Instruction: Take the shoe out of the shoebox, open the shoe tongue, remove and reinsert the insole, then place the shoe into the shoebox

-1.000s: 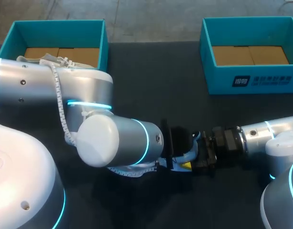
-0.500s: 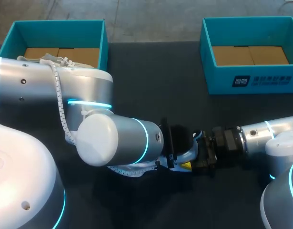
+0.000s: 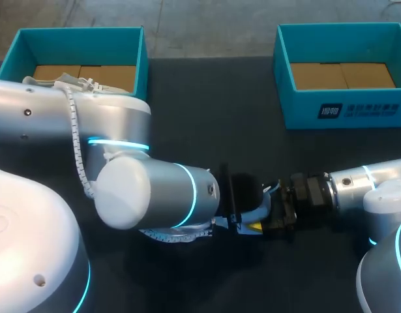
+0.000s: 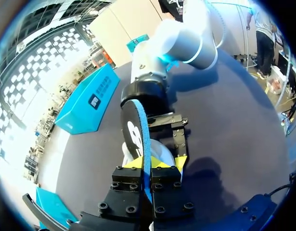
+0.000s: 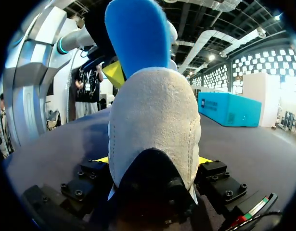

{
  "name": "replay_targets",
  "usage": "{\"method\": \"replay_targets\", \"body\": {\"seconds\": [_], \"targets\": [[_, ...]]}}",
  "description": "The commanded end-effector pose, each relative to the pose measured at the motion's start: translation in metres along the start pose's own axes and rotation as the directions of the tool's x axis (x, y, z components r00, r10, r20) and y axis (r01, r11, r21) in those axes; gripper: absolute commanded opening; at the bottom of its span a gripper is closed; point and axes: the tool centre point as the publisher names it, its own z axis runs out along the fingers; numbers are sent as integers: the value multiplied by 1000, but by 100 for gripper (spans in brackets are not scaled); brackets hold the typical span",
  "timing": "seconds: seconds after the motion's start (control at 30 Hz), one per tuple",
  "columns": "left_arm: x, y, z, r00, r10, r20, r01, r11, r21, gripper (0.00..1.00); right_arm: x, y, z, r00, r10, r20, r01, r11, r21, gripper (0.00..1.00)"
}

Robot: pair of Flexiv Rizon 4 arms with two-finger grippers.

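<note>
The silver left arm (image 3: 151, 195) comes in from the near left, elbow bent, wrist pointing right, left jaws pinched on a thin black blue-edged insole (image 4: 137, 127). The right arm (image 3: 360, 182) lies low, pointing left, right jaws clamped round a grey suede shoe (image 5: 155, 120)

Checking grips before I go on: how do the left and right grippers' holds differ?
The left gripper pinches the thin, blue-edged insole, fingers nearly together; the right gripper clamps the bulky pale shoe, fingers wide apart. Both are shut on their loads.
</note>
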Motion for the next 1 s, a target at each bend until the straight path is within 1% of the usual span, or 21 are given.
{"method": "replay_targets", "body": {"seconds": [0.03, 0.17, 0.33, 0.53, 0.87, 1.0], "targets": [[-2, -3, -12, 1000, -3, -15, 3, 1000, 19, 0, 2, 0, 0, 1000, 0, 1, 0, 1000, 3, 0], [-5, -11, -19, 998, -16, -62, 19, 999, 48, 0, 2, 0, 0, 1000, 0, 1, 0, 1000, 3, 0], [-10, -20, -27, 994, -42, -105, 49, 997, 65, 0, 2, 0, 0, 1000, 0, 1, 0, 1000, 3, 0], [-22, -31, -42, 985, -73, -154, 89, 992, 95, 0, 2, 0, 0, 1000, 0, 1, 0, 1000, 3, 0], [-32, -49, -63, 957, -98, -274, 142, 979, 145, 0, 2, 0, 0, 1000, 0, 1, 0, 1000, 3, 0], [-35, -57, -73, 947, -101, -304, 156, 974, 165, 0, 2, 0, 0, 1000, 0, 1, 0, 1000, 3, 0]]}}
